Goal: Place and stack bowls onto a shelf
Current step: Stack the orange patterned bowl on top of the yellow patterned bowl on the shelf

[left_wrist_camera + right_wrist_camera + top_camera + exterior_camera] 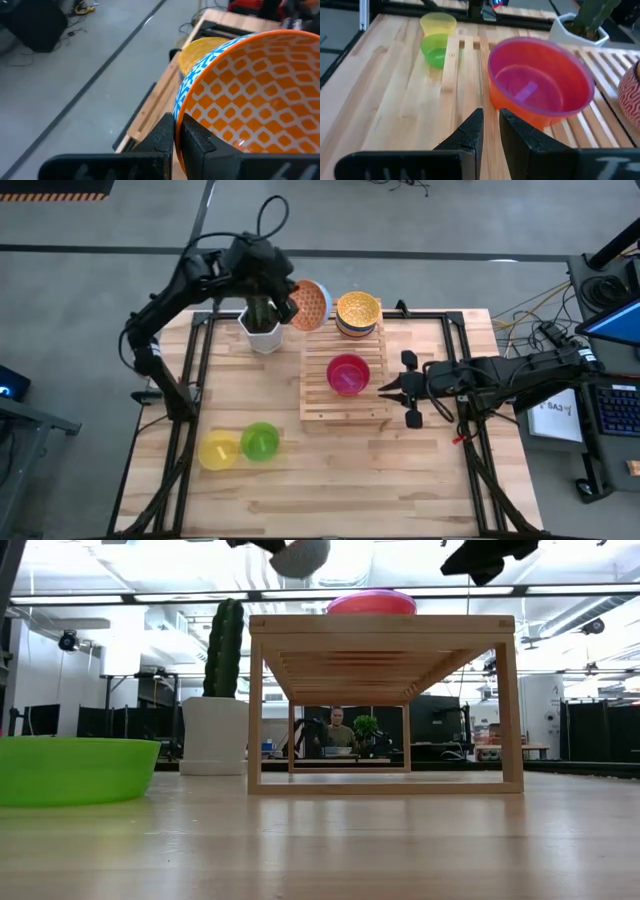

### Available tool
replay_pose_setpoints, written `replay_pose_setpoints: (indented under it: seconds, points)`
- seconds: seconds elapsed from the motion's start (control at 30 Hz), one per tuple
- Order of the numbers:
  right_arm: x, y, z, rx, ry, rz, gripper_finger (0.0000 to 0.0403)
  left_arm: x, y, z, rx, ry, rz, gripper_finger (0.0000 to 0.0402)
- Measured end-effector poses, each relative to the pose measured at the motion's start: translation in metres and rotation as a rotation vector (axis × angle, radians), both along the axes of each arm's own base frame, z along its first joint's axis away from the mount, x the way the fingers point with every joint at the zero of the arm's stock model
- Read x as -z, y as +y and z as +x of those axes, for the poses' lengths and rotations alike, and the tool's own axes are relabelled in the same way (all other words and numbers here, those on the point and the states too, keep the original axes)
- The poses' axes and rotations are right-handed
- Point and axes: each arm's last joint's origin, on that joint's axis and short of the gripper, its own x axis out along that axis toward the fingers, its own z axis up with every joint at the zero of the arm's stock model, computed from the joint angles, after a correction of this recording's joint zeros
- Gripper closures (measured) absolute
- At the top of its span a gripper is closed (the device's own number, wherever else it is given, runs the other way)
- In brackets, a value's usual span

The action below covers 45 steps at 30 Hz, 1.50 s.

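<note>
My left gripper [290, 300] is shut on an orange lattice-patterned bowl [250, 95], held in the air beyond the far left corner of the wooden slatted shelf [320, 405]. A purple bowl nested in a red-orange one [540, 82] sits on the shelf's slats. A stack topped by a yellow patterned bowl [358, 311] stands at the shelf's far edge. The yellow bowl [217, 451] and the green bowl [260, 441] rest on the table near its left front. My right gripper [491, 117] hovers shut at the shelf's right side, touching nothing. My left gripper pinches the lattice bowl by its rim [179, 107], one finger inside the bowl and one outside on its blue-patterned wall. The bowl is lifted clear and tipped onto its side, with its opening facing sideways.
A white pot with a cactus [262, 330] stands on the table just left of the held bowl, under my left arm. Black frame rails run along the table's left and right sides. Bare tabletop lies in front of the shelf and around the yellow and green bowls.
</note>
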Motion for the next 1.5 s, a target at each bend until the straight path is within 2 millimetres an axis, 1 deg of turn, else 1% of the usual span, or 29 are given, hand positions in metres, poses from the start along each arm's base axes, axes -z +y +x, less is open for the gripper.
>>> replay_pose_setpoints:
  seconds: [0.1,0.2,0.33,0.47,0.53,0.6,0.7,0.83,1.0,1.17,1.33,1.43,1.5]
  points:
    - [0.002,0.0,0.0,0.009,0.019,-0.001,0.035,0.01,0.014,0.005,-0.03,-0.002,0.017,0.0401]
    - [0.003,0.0,0.001,0.007,0.025,-0.007,0.035,0.015,0.022,0.014,-0.027,-0.041,0.047,0.0399]
    - [0.002,0.0,0.004,-0.01,-0.002,-0.049,0.035,0.014,0.023,0.021,0.028,-0.09,0.065,0.0398]
    - [-0.008,-0.003,0.007,0.082,-0.106,-0.157,0.035,0.015,0.021,0.022,0.059,-0.084,0.015,0.0397]
    - [-0.015,-0.005,0.009,0.137,-0.161,-0.245,0.035,0.017,0.02,0.02,0.055,-0.07,-0.028,0.0397]
    - [-0.025,-0.006,0.011,0.157,-0.198,-0.337,0.035,0.02,0.019,0.017,0.041,-0.041,-0.064,0.0396]
    - [-0.048,-0.006,0.016,0.151,-0.254,-0.393,0.035,0.028,0.016,0.012,0.012,0.026,-0.133,0.0396]
    - [-0.072,-0.004,0.027,0.135,-0.226,-0.434,0.0345,0.035,0.011,0.003,-0.008,0.129,-0.203,0.0396]
    - [-0.092,0.0,0.05,0.106,-0.121,-0.466,0.032,0.042,0.0,-0.008,-0.031,0.245,-0.306,0.0396]
    - [-0.105,0.005,0.082,0.03,-0.036,-0.491,0.0283,0.046,-0.015,-0.016,-0.047,0.331,-0.381,0.0395]
    - [-0.115,0.004,0.117,-0.127,0.014,-0.5,0.025,0.045,-0.029,-0.014,0.022,0.289,-0.493,0.0396]
    - [-0.12,0.0,0.138,-0.186,0.046,-0.524,0.024,0.046,-0.035,-0.012,0.034,0.283,-0.523,0.0396]
    - [-0.12,-0.002,0.152,-0.226,0.083,-0.554,0.0239,0.047,-0.037,-0.011,0.038,0.288,-0.523,0.0397]
